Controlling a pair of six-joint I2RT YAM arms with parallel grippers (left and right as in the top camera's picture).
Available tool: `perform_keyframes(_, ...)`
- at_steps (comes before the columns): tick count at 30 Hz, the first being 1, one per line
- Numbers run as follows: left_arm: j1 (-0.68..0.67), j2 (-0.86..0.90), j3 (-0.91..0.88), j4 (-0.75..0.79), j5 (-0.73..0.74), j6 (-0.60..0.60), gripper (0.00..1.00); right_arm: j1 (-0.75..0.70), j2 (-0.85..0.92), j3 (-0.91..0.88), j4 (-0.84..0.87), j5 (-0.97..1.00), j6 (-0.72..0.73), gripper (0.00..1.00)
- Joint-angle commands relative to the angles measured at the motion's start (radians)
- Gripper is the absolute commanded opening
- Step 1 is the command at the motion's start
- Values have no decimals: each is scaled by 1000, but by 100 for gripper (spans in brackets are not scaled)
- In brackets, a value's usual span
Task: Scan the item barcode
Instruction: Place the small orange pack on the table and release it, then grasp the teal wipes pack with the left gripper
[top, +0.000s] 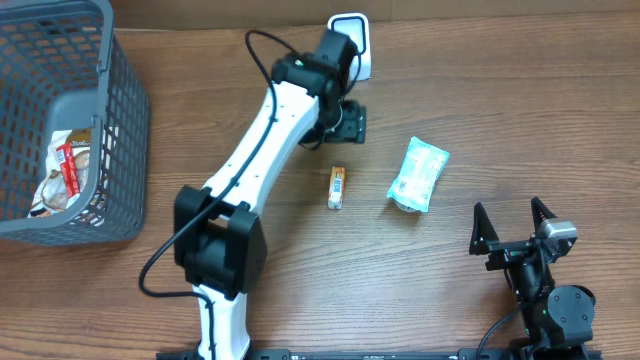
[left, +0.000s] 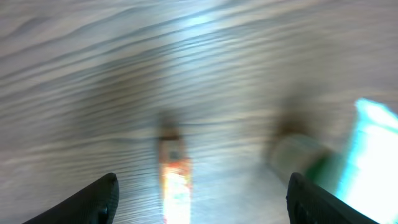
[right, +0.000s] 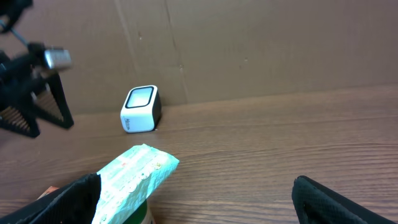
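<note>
Orange packet lay flat on the wooden table, out from the scanner toward the arms' side. The left gripper hung between the two, jaws spread and nothing in them. Its wrist view was blurred but showed the packet on the wood below the gap.

Right of the scanner and farther out from it, a mint-green pouch lay near the packet, not touching it. Farthest from the scanner on that side, the right gripper stood with jaws wide and empty. The pouch was close before it, and bare wood ran back to the scanner, which stood against a cardboard wall.

Far to the scanner's left, a grey basket holding wrapped goods sat at the table's edge. The left arm's white link slanted across the wood from the scanner toward the near edge.
</note>
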Motion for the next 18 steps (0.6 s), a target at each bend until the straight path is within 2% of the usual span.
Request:
perform_keyframes(1,-18,-20,15,8,254,166,77,-3,-3,-10,6,6,-4,100)
perform_keyframes(10,-95,-16,-143,150,304,188,68,-3,-3,-10,6,6,-4,100)
perform_keyframes(18,-142,-16,-238,267,305,161,66,-3,-2,-10,6,6,-4,100)
